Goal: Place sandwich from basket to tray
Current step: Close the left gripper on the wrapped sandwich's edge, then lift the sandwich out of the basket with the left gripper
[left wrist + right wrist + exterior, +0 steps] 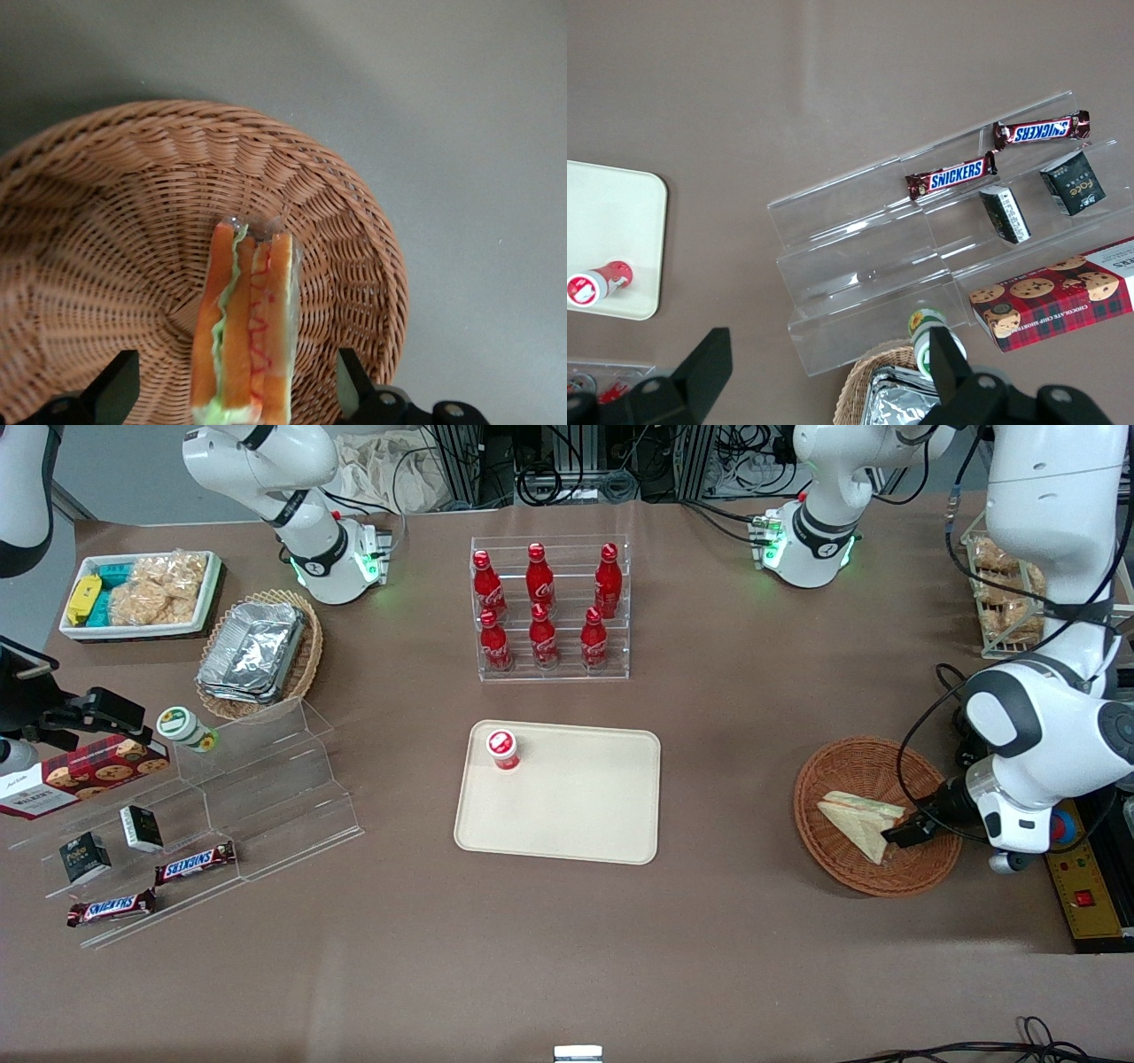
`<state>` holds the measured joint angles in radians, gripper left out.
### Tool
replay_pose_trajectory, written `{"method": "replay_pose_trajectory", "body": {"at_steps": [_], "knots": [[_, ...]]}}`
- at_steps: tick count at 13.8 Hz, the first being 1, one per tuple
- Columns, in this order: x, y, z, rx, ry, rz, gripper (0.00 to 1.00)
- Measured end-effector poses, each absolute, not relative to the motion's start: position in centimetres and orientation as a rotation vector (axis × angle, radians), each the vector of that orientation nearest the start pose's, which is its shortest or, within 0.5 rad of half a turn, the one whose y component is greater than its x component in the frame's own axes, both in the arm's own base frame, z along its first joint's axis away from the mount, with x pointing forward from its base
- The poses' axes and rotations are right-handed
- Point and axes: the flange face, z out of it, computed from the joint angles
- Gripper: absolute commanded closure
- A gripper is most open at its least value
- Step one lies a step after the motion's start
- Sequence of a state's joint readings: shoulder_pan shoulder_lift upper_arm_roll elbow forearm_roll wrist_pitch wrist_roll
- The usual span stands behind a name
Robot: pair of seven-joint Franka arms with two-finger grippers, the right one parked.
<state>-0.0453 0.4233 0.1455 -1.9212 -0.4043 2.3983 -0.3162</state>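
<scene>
The sandwich (858, 820), a pale wedge in clear wrap, lies in the round reddish-brown wicker basket (833, 779) toward the working arm's end of the table. In the left wrist view its cut edge (244, 328) shows orange, red and green filling against the basket's weave (115, 221). My left gripper (904, 833) is low over the basket at the sandwich's end. It is open (235, 390), with one finger (113, 388) on each side of the sandwich and a gap to each. The cream-beige tray (585, 815) lies mid-table.
A small red-capped cup (502, 749) stands on the tray's corner. A clear rack of red cola bottles (549, 607) stands farther from the front camera than the tray. A clear stepped shelf with snacks (177, 824) and a tan oval basket of foil containers (257, 651) lie toward the parked arm's end.
</scene>
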Motion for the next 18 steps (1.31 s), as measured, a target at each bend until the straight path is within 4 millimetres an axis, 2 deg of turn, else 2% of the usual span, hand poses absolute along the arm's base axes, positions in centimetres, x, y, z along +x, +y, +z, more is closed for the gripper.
{"method": "replay_pose_trajectory", "body": {"at_steps": [2, 3, 4, 7, 8, 9, 11, 13, 14, 15, 18], "knots": [[63.1, 5.3, 26.6, -3.167, -1.178, -0.076, 0.0], [63.1, 5.0, 26.0, -3.166, -1.179, -0.075, 0.07], [63.1, 4.8, 25.6, -3.166, -1.178, -0.067, 0.2], [63.1, 4.6, 25.4, -3.166, -1.176, -0.061, 0.67], [63.1, 4.6, 25.4, -3.166, -1.176, -0.061, 0.77], [63.1, 4.5, 25.5, -3.168, -1.173, -0.062, 0.84], [63.4, 3.5, 26.3, -3.184, -1.143, -0.082, 0.87], [63.9, 2.1, 29.3, -3.214, -1.06, -0.111, 0.91], [63.9, 1.6, 31.8, -3.224, -0.978, -0.096, 0.9], [63.8, 1.4, 35.2, -3.226, -0.886, -0.066, 0.9], [62.2, 1.3, 47.5, -3.198, -0.689, 0.033, 0.9]]}}
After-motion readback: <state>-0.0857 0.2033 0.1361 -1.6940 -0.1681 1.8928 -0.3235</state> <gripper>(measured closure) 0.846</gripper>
